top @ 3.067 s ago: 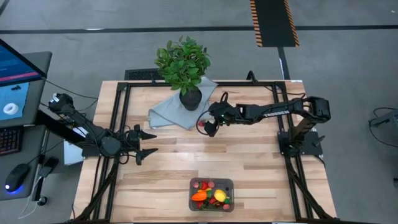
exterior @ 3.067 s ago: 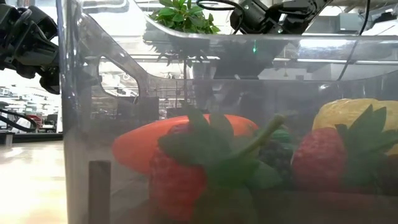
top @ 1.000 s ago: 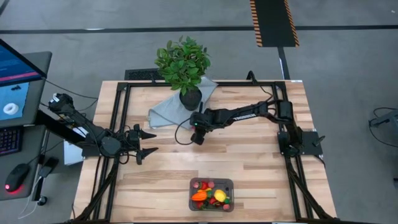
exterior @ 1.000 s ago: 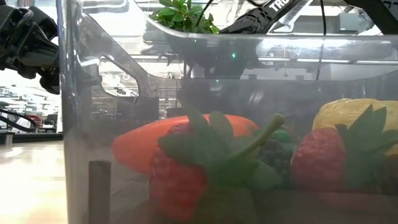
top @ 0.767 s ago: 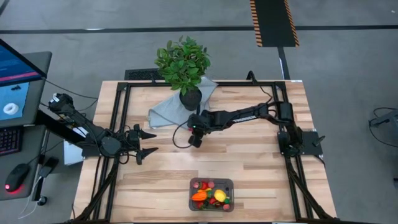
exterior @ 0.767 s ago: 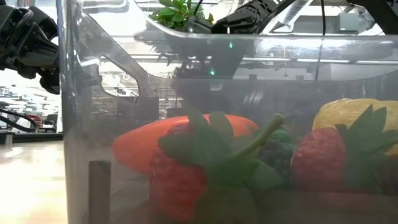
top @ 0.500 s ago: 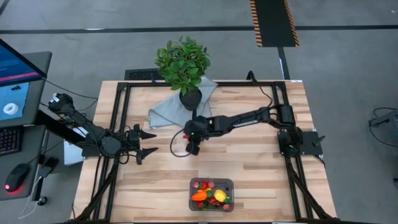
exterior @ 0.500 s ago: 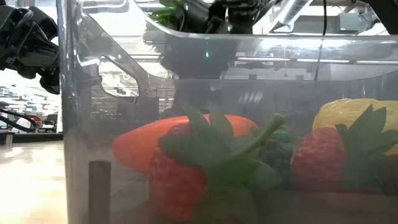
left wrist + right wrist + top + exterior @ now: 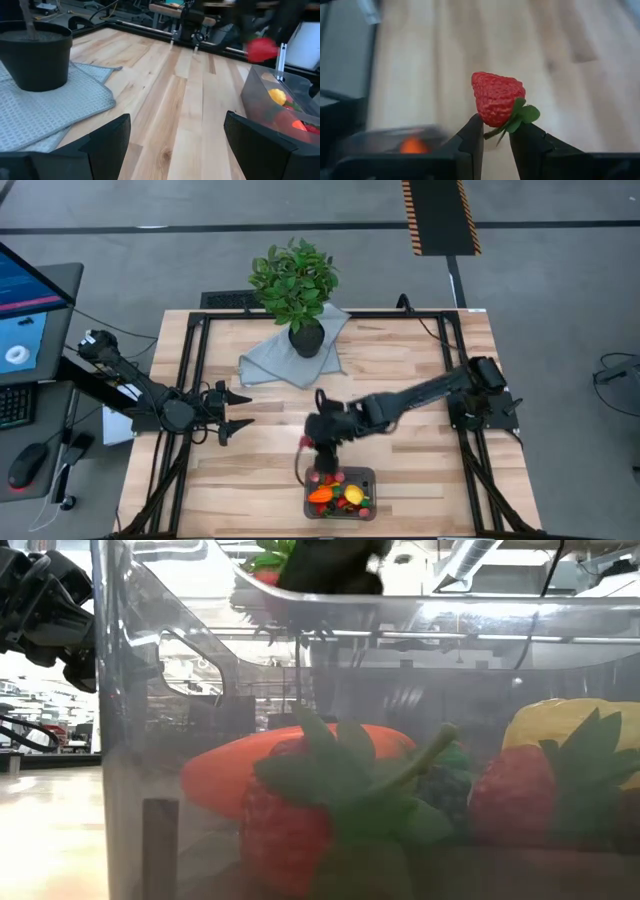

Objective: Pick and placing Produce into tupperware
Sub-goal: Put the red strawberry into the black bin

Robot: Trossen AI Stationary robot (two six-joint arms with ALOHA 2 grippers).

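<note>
1. Left pincer [image 9: 236,412] waits wide and empty at the bench's [image 9: 400,440] left edge, clear of the work.
2. Right pincer [image 9: 496,131] grips a strawberry [image 9: 497,98] by its leafy end, jaws narrow, berry pointing away from the fingers.
3. From above, the right pincer [image 9: 318,452] hovers just behind the tub [image 9: 340,493], which sits near the front edge of the bench, about midway along it.
4. Judged step: carrying this berry over for the drop. Next, it needs to go a little further over the tub's opening, lower slightly, then spread the jaws so the berry lands among the rest.
5. Count: one tub; inside it one carrot [image 9: 235,772], one lemon [image 9: 353,495], at least two strawberries [image 9: 515,792]; smaller berries there are too blurred to count. One strawberry is in the grip. I see no loose produce on the bench.
</note>
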